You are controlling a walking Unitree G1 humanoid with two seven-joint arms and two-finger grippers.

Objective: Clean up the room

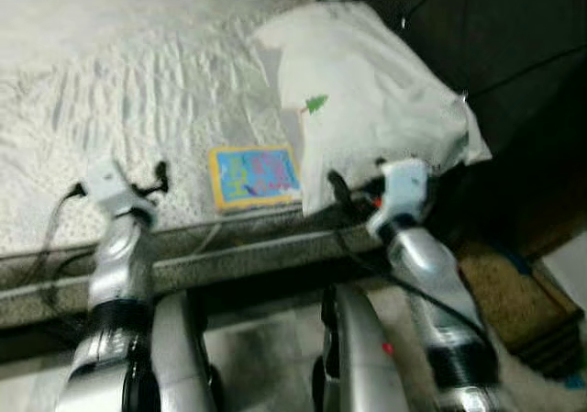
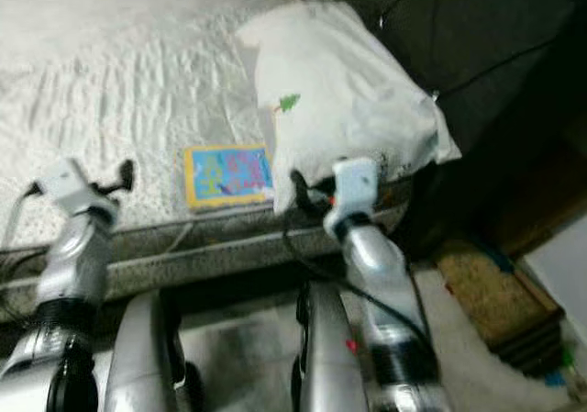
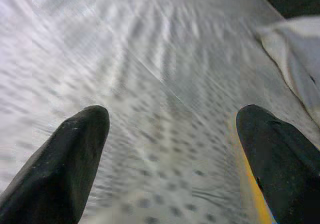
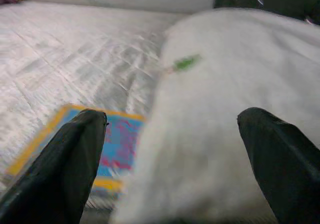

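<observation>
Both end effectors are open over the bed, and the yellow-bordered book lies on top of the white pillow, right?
Not quite. The book lies flat on the bed cover beside the pillow, not on it; the left eye view shows this. The left end effector and right end effector are open over the bed.

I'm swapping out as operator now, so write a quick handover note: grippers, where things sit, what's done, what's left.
Left gripper: open, holding nothing, over the bed near its front edge.
Right gripper: open, holding nothing, at the near end of the pillow.
The pillow lies at the bed's right side, partly overhanging the edge. The book lies flat on the bed, just left of the pillow.
Done: nothing visibly put away yet.
Left: probably grasp and straighten the pillow, then clear the book.
</observation>
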